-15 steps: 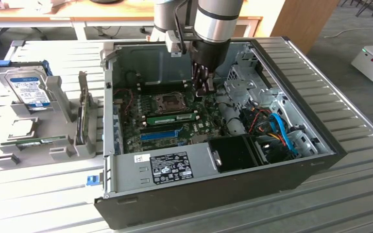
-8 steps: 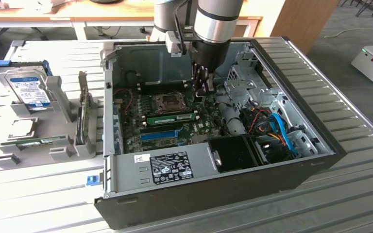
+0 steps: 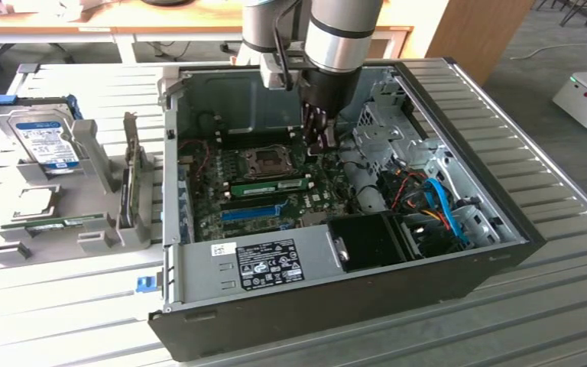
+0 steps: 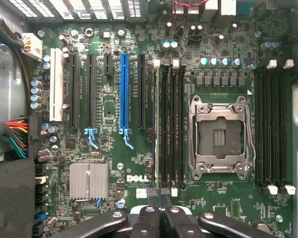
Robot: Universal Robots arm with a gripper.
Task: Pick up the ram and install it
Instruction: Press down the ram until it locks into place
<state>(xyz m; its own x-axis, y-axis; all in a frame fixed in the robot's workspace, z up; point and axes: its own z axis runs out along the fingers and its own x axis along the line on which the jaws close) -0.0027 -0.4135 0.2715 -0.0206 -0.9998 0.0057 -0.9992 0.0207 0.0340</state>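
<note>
The ram (image 3: 273, 186) is a green stick standing on edge in a slot of the motherboard, beside the CPU socket (image 3: 269, 160), inside the open computer case (image 3: 375, 298). In the wrist view the ram (image 4: 156, 124) shows edge-on as a thin pale line in the slot nearest the blue strip. My gripper (image 3: 319, 145) reaches down into the case, close above one end of the ram. Its black fingers are shut together, and the gripper (image 4: 160, 196) holds nothing that I can see. Whether the tips touch the ram I cannot tell.
A silver hard drive (image 3: 47, 145) with a blue label stands in a grey holder at the exterior view's left, with a small green board (image 3: 61, 223) lying lower in that holder. Blue and orange cables (image 3: 439, 202) crowd the case's right side. Drive cage (image 3: 385, 122) stands near the arm.
</note>
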